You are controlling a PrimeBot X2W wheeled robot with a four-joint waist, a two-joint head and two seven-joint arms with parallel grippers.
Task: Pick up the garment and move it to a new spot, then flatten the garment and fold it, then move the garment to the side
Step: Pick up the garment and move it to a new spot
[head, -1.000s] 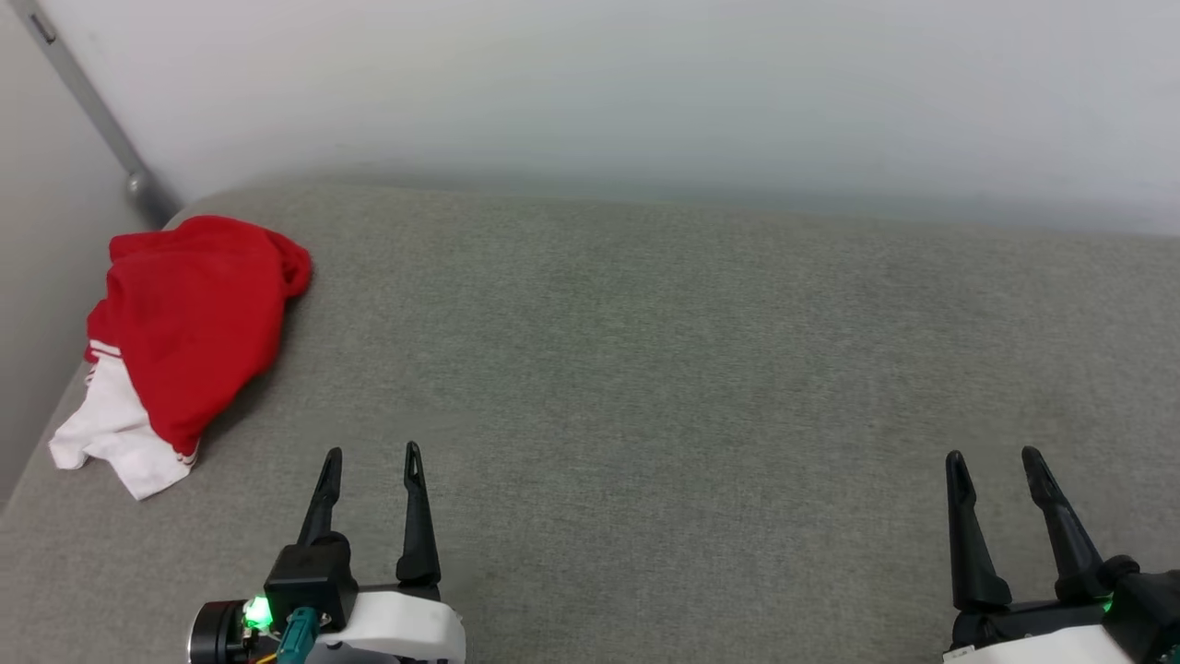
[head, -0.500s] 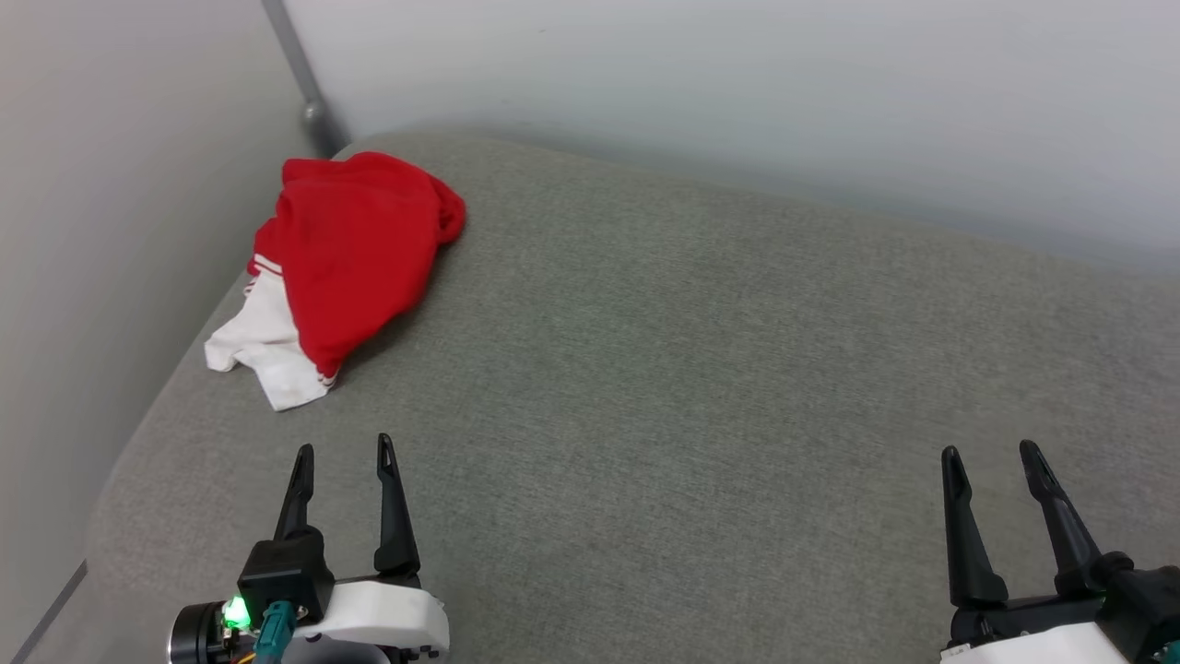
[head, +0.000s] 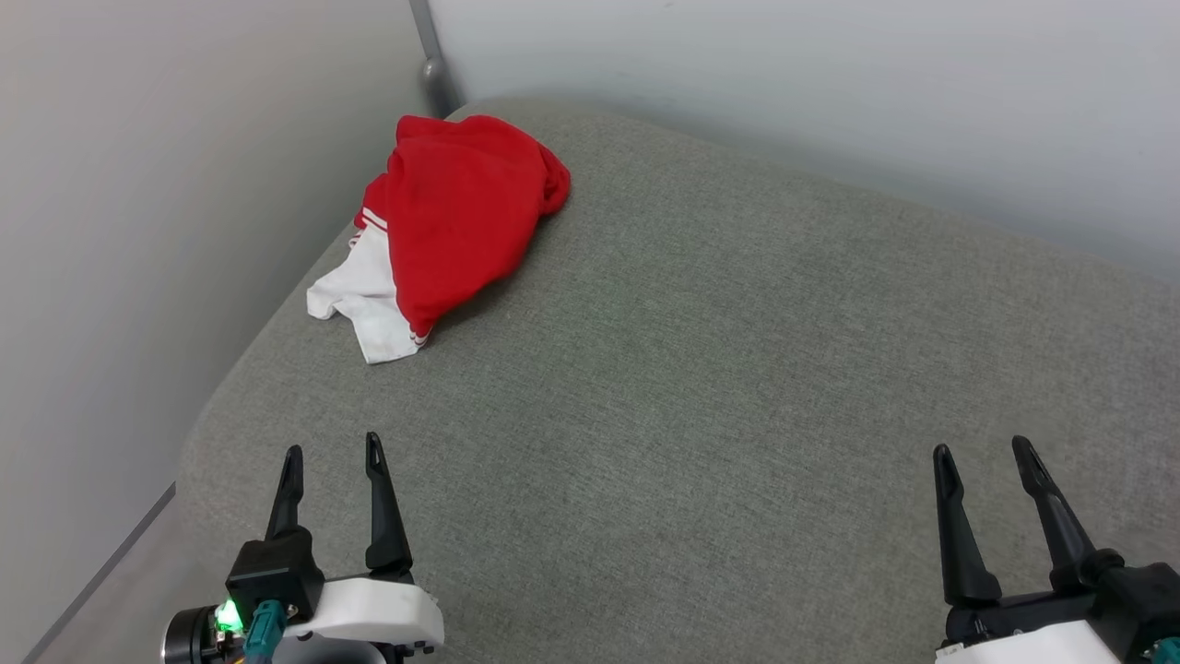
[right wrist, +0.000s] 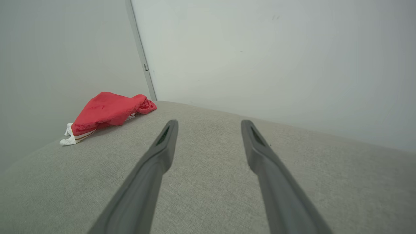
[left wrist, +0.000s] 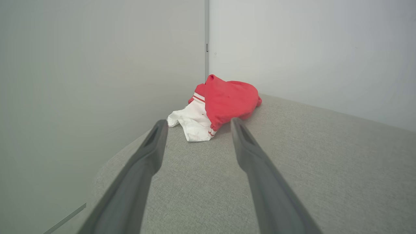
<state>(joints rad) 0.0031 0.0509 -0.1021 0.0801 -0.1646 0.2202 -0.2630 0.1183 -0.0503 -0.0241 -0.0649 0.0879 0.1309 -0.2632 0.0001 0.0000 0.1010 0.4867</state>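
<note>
The garment (head: 456, 212) lies crumpled in the far left corner of the grey padded surface (head: 701, 369), red with a white sleeve sticking out toward me. The left wrist view has the garment (left wrist: 227, 99) straight ahead beyond the fingers. In the right wrist view the garment (right wrist: 105, 112) sits far off to the left. My left gripper (head: 334, 452) hovers open near the front left edge, well short of the cloth. At the lower right, my right gripper (head: 982, 447) is open too, with nothing between its fingers.
Pale walls (head: 138, 184) close in the surface on the left and at the back, meeting at a grey corner post (head: 433, 65). The surface's rounded left edge (head: 198, 433) drops off just beside my left gripper.
The camera has swung left, so the garment and the corner now sit nearer the middle of the head view. Both grippers stay open and the garment lies as before.
</note>
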